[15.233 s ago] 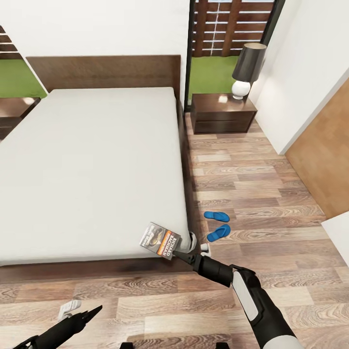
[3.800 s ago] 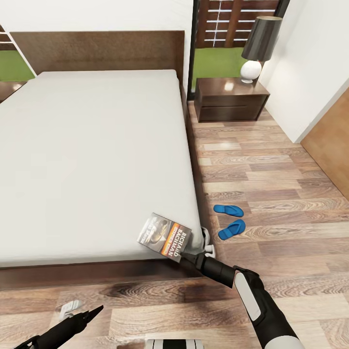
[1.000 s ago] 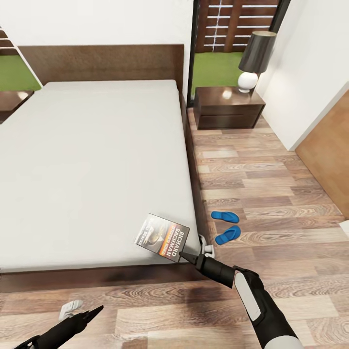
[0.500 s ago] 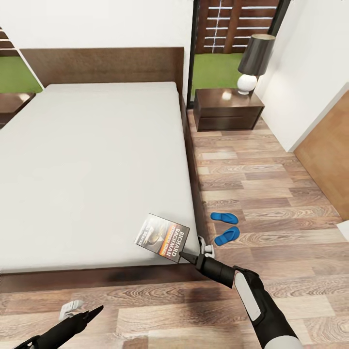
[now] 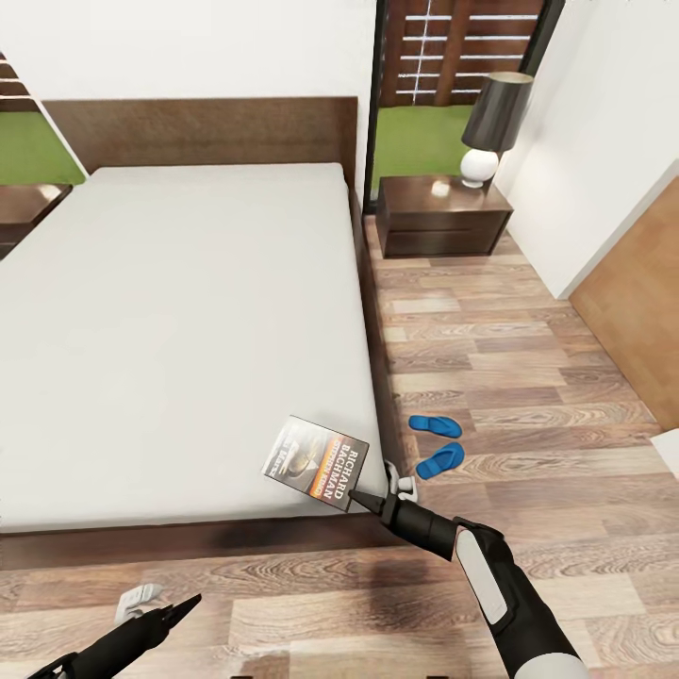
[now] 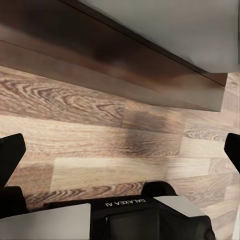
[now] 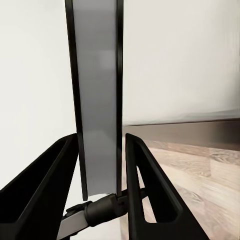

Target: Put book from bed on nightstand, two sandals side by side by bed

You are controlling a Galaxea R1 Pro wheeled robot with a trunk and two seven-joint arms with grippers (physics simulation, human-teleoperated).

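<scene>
The book (image 5: 316, 462), dark-covered with an orange band, hangs just above the near right corner of the bed (image 5: 189, 321), and my right gripper (image 5: 355, 491) is shut on its lower corner. In the right wrist view the book's grey page edge (image 7: 97, 90) stands upright between the two black fingers (image 7: 142, 175). Two blue sandals (image 5: 435, 425) (image 5: 439, 460) lie on the floor right of the bed, close together and at slightly different angles. A dark nightstand (image 5: 443, 215) stands at the bed's far right. My left gripper (image 5: 181, 606) hovers low over the floor, open (image 6: 120, 150).
A lamp (image 5: 493, 127) with a dark shade stands on the right nightstand. A second nightstand (image 5: 24, 209) shows at the left edge. A white wall and a wooden panel (image 5: 632, 321) bound the floor on the right. The bed's dark frame (image 6: 125, 75) runs ahead of the left gripper.
The whole view has shifted slightly, so the camera moved. The book stays in my right gripper in the same pose, and the left arm has not moved.
</scene>
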